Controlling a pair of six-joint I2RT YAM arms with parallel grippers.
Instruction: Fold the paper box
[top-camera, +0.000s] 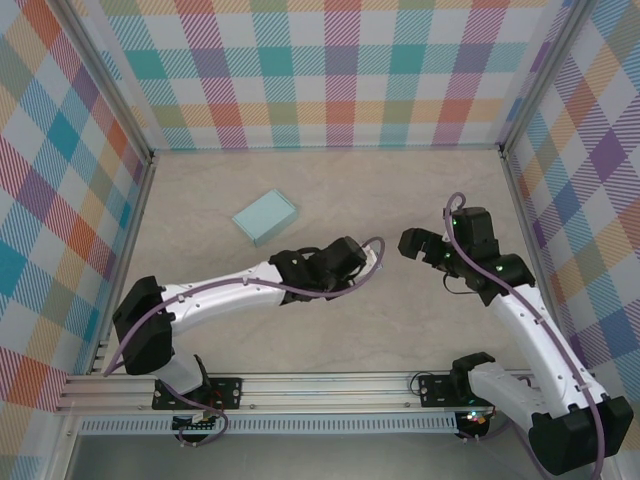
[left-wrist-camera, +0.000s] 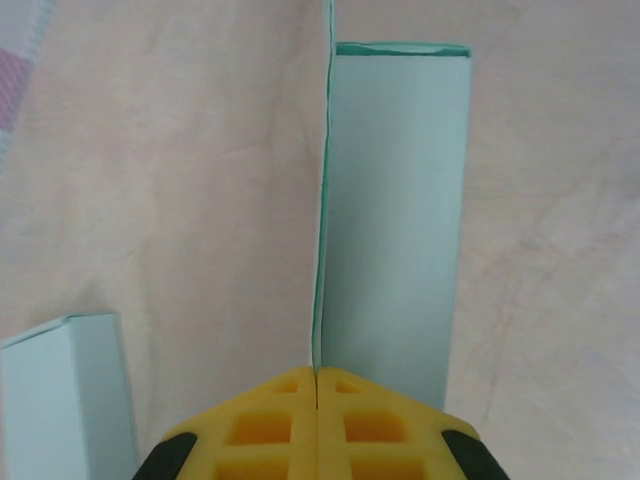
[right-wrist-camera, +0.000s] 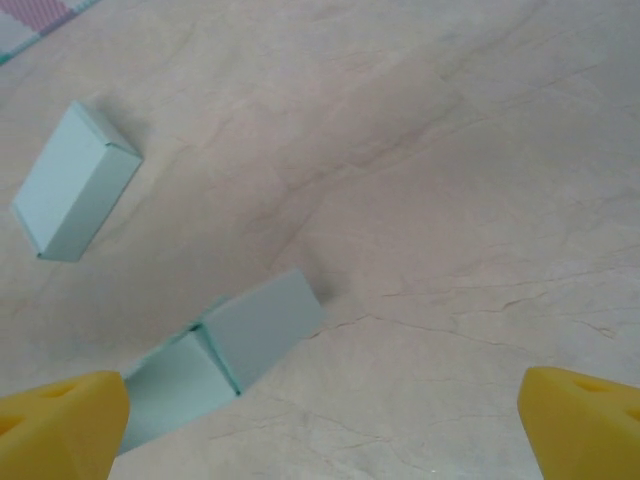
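Observation:
My left gripper (left-wrist-camera: 316, 375) is shut on the thin edge of the pale teal paper box (left-wrist-camera: 395, 220). That box is partly folded: one panel stands edge-on between the yellow fingers and a wider panel stretches away to the right of it. In the right wrist view the same paper box (right-wrist-camera: 225, 350) rests on the table, seen as two panels meeting at a crease. My right gripper (right-wrist-camera: 320, 430) is open and holds nothing, with the box just beside its left fingertip (right-wrist-camera: 60, 425). From above, the left gripper (top-camera: 362, 262) and right gripper (top-camera: 412, 243) face each other at mid-table.
A closed teal box (top-camera: 265, 217) lies on the beige table (top-camera: 400, 190) behind and left of the grippers. That box also appears in the left wrist view (left-wrist-camera: 60, 400) and the right wrist view (right-wrist-camera: 75, 180). Checked walls enclose the table on three sides.

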